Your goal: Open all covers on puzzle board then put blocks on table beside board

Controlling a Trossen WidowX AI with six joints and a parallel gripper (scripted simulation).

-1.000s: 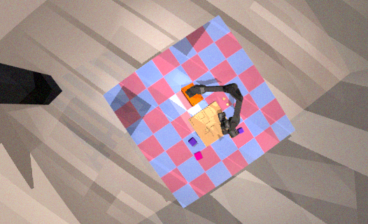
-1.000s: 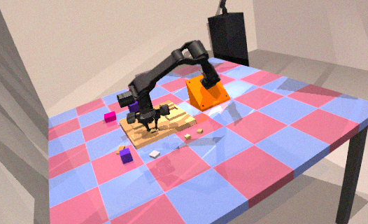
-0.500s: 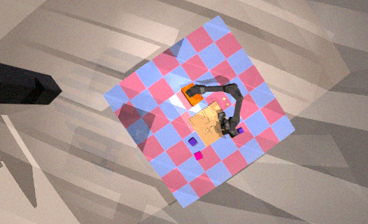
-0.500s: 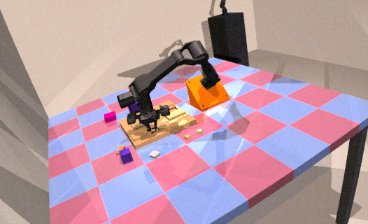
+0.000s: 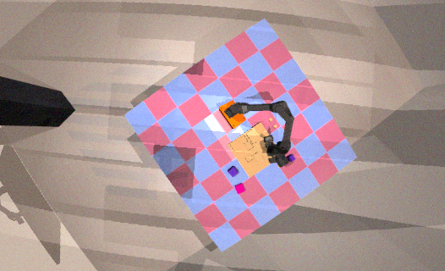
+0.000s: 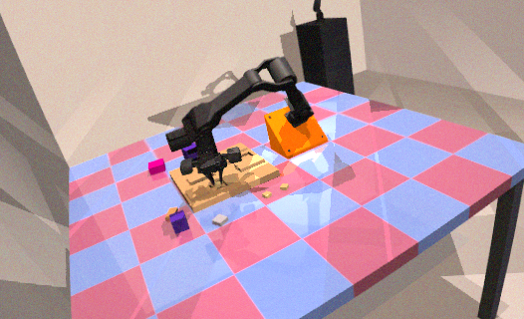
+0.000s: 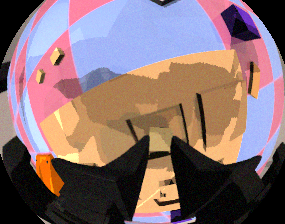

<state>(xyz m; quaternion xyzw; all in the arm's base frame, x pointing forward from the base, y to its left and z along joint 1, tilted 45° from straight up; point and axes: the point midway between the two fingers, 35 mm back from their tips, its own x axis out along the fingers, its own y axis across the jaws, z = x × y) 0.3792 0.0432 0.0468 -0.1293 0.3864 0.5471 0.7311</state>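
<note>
The tan puzzle board [image 5: 255, 167] [image 6: 200, 203] [image 7: 93, 110] lies flat with several grooves and edges. My gripper [image 6: 218, 184] [image 7: 160, 139] is low over the board, shut on a small square tan knob [image 7: 160, 135] of a cover; dark gaps show on both sides of that cover. A purple block [image 5: 233, 171] [image 6: 190, 151] and a magenta block [image 5: 239, 188] [image 6: 156, 166] rest on the table beside the board. Another purple block [image 5: 291, 157] [image 6: 179, 222] [image 7: 241, 22] rests off the opposite side. The arm and fingers hide part of the board; the wells are hard to make out.
An orange wedge [image 6: 298, 142] [image 7: 49, 172] stands near the board's end under part of the arm. Two small tan pieces [image 6: 266, 194] [image 6: 284, 186] lie beside the board. A pale flat piece [image 6: 220, 219] and an orange-tan piece [image 6: 171, 213] [image 7: 254, 80] lie near one purple block.
</note>
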